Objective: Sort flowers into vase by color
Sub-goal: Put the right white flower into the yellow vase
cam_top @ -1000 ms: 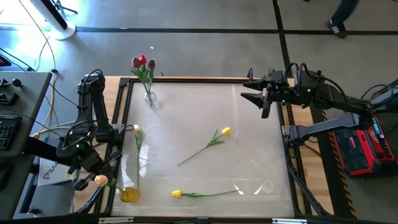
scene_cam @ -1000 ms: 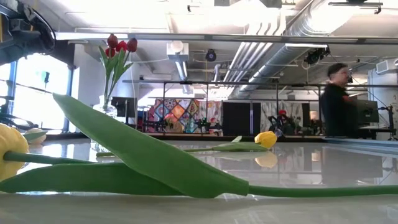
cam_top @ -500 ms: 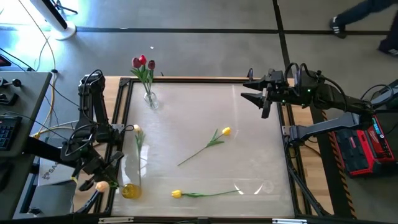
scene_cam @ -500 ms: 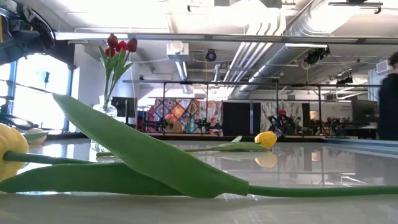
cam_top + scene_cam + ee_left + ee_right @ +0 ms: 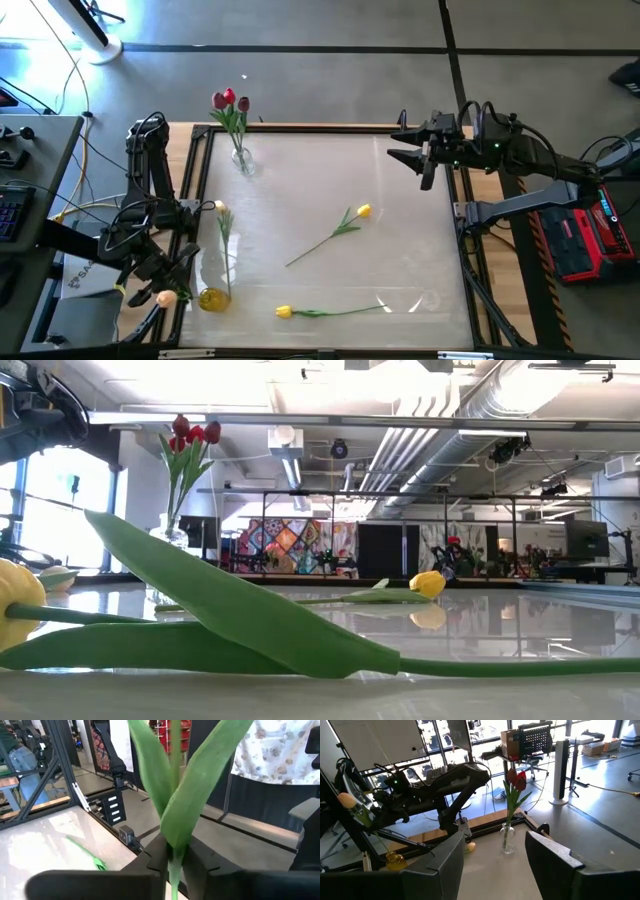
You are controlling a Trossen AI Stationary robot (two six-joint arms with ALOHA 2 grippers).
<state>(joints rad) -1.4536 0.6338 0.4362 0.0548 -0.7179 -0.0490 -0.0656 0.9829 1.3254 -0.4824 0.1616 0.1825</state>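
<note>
**Light, springy stems: hold low, hold gently**

The flowers are artificial tulips, and by their look they weigh almost nothing: thin green stems that probably bend and spring back, with soft leaves and small heads. A firm squeeze is unlikely to hurt them, but the stem is narrow and may twist or slip between the fingers. The best hold is likely on the bare stem, clear of leaf and head, near enough to the middle that the flower does not droop.

The left hand is at the bench's left edge, clenched on the stem of a cream tulip. In the left wrist view the stem runs between its fingers just below two broad leaves. The amber vase stands just beside it. Whether the stem's end is already in that vase I cannot tell.

The right hand waits over the far right edge, released and holding nothing.

Two yellow tulips lie loose on the bench: one slanted near the middle, one flat along the near edge. Another pale tulip is by the left edge. Red tulips stand upright in a clear vase at the far left corner.
</note>
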